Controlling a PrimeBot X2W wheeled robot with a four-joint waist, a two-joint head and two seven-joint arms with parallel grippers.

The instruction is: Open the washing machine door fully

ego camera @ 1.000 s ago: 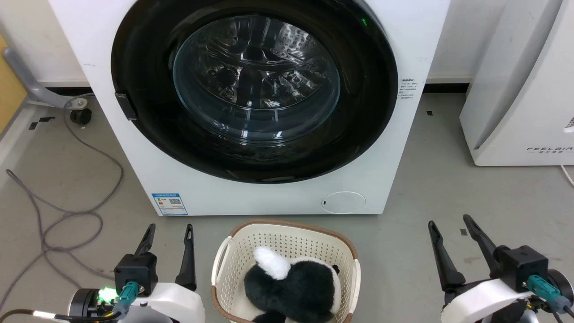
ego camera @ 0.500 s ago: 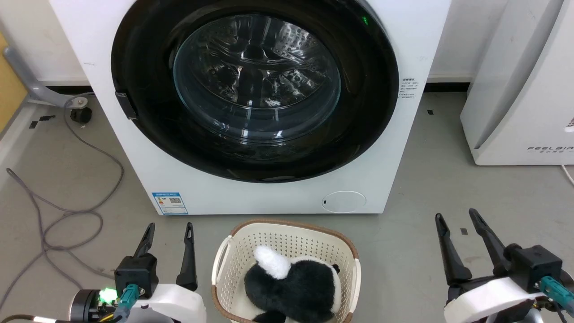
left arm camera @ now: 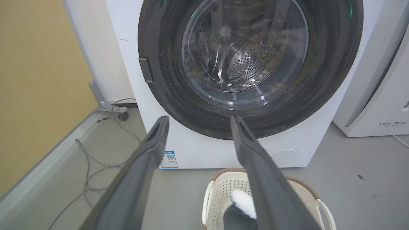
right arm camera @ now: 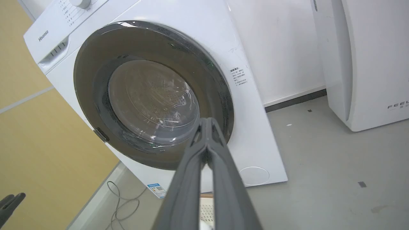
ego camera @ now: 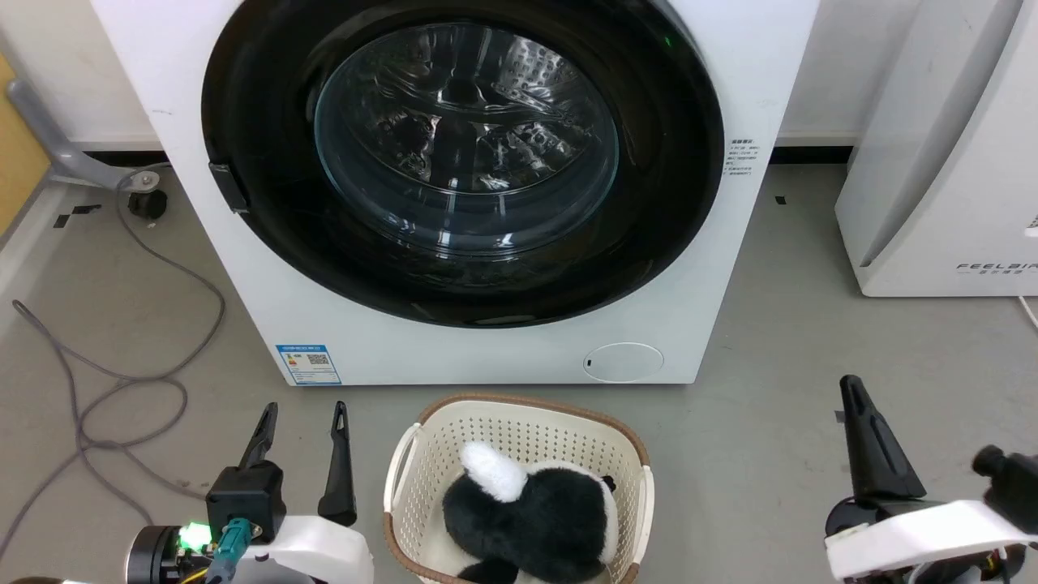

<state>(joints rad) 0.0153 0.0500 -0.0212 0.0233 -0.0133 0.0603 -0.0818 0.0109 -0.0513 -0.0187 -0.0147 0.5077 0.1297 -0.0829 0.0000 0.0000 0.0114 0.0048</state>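
The washing machine [ego camera: 486, 357] is a white front-loading box straight ahead. The washing machine door [ego camera: 462, 154], a glossy black disc with a clear glass bowl, lies flat against the front, closed. A small dark tab [ego camera: 228, 186] sits on its left rim. My left gripper [ego camera: 304, 414] stands open near the floor at the lower left, well short of the machine; its left wrist view shows the spread left gripper [left arm camera: 199, 119] before the door [left arm camera: 246, 57]. My right gripper [ego camera: 849, 389] is at the lower right, fingers together and holding nothing, as the right gripper [right arm camera: 207, 120] also appears against the door [right arm camera: 153, 95].
A cream laundry basket [ego camera: 405, 478] holding a black-and-white plush toy [ego camera: 527, 511] stands on the floor just in front of the machine, between my arms. A white appliance [ego camera: 949, 162] is at the right. Grey cables [ego camera: 122, 389] loop on the floor at the left.
My right gripper has gone from open to shut and has drifted right and slightly higher in the head view. The left gripper and the door have not moved.
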